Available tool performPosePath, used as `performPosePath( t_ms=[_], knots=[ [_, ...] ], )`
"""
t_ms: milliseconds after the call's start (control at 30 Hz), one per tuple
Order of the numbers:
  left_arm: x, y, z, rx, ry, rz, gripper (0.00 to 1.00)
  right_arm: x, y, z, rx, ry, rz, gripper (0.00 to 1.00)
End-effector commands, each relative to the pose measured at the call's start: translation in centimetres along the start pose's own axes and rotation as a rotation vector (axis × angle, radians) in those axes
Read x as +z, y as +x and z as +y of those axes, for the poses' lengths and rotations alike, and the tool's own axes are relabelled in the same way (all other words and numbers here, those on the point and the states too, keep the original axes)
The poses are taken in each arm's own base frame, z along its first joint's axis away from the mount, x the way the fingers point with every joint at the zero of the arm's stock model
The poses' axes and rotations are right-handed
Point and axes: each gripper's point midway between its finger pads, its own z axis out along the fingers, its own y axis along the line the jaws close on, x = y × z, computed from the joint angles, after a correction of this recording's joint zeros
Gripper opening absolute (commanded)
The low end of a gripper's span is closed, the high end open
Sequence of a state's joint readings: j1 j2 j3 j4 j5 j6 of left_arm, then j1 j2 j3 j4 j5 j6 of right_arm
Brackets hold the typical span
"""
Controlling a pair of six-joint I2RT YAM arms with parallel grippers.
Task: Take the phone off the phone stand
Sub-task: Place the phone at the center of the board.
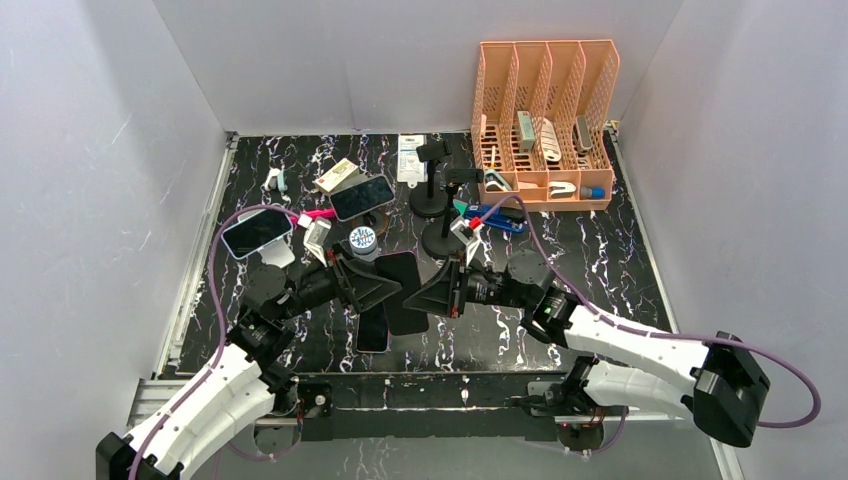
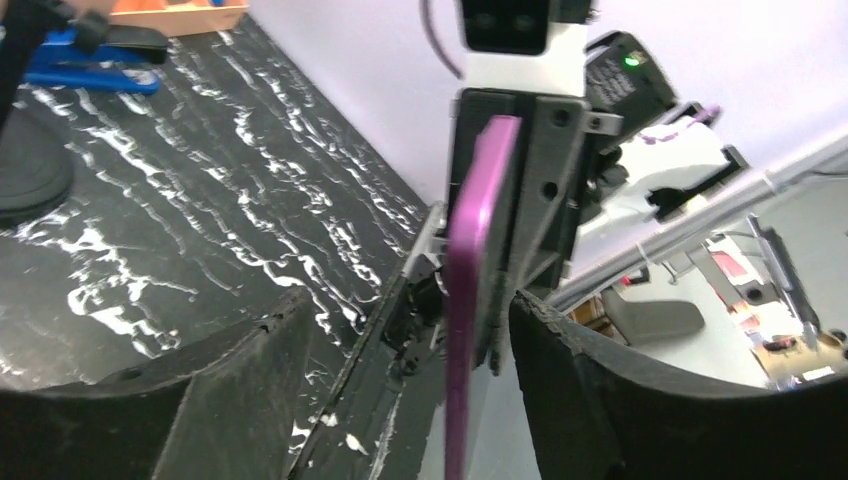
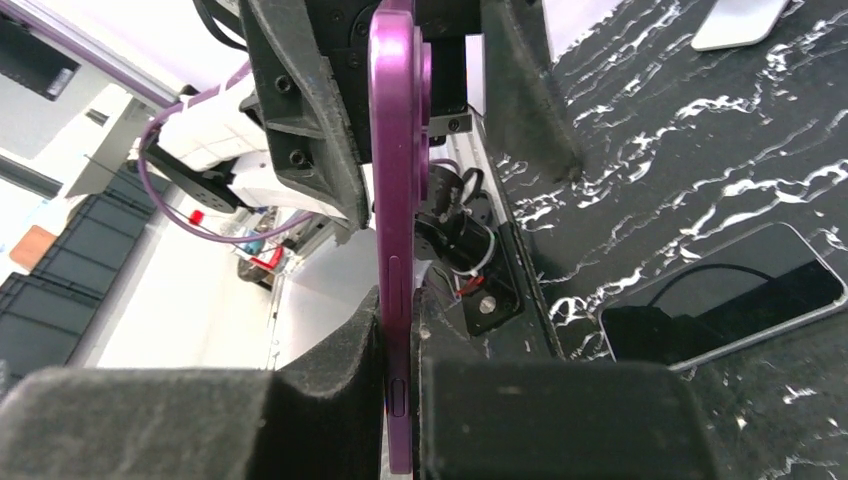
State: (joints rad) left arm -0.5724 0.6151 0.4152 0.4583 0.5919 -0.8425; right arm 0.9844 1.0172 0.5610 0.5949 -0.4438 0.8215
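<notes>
A purple-cased phone (image 1: 404, 290) hangs above the table between my two grippers, which face each other. My right gripper (image 3: 400, 335) is shut on one end of the phone (image 3: 395, 150), with both pads pressed to its faces. My left gripper (image 2: 410, 310) is open around the other end of the phone (image 2: 468, 280), with a gap on each side. From above, the left gripper (image 1: 385, 285) and right gripper (image 1: 432, 290) flank the phone. Two black phone stands (image 1: 430, 200) (image 1: 446, 238) stand behind them, away from the phone.
Another dark phone (image 1: 372, 332) lies on the table just below the held one. More phones (image 1: 257, 232) (image 1: 362, 196) rest at the back left. An orange file rack (image 1: 545, 120) fills the back right corner. Blue pliers (image 1: 497, 218) lie near the stands.
</notes>
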Motion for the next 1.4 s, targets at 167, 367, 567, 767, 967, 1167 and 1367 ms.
performPosePath(
  t_ms=[167, 367, 567, 767, 967, 1167, 1367],
  knots=[
    [-3.8, -2.7, 6.1, 0.113, -0.415, -0.200, 0.79, -3.5, 0.1, -1.4, -0.146, 0.201, 0.000, 0.01],
    [-8.7, -5.4, 10.5, 0.244, -0.787, -0.300, 0.80, -6.6, 2.4, -6.8, -0.034, 0.493, 0.010, 0.01],
    [-9.8, -4.5, 14.0, 0.285, -1.025, -0.107, 0.79, -6.8, 5.1, -11.9, 0.118, 0.686, 0.031, 0.01],
    [-8.1, -2.8, 13.2, 0.312, -0.898, 0.002, 0.78, -4.3, 6.5, -13.4, 0.245, 0.666, 0.034, 0.01],
    [-8.5, -3.4, 11.3, 0.355, -0.815, -0.058, 0.78, -2.3, 6.9, -14.5, 0.387, 0.634, -0.014, 0.01],
    [-8.3, -3.1, 11.1, 0.360, -0.795, -0.046, 0.78, -1.2, 7.2, -15.9, 0.465, 0.640, -0.030, 0.01],
    [-8.3, -3.2, 10.8, 0.361, -0.788, -0.048, 0.77, -0.1, 7.8, -16.9, 0.530, 0.629, -0.021, 0.01]
  ],
)
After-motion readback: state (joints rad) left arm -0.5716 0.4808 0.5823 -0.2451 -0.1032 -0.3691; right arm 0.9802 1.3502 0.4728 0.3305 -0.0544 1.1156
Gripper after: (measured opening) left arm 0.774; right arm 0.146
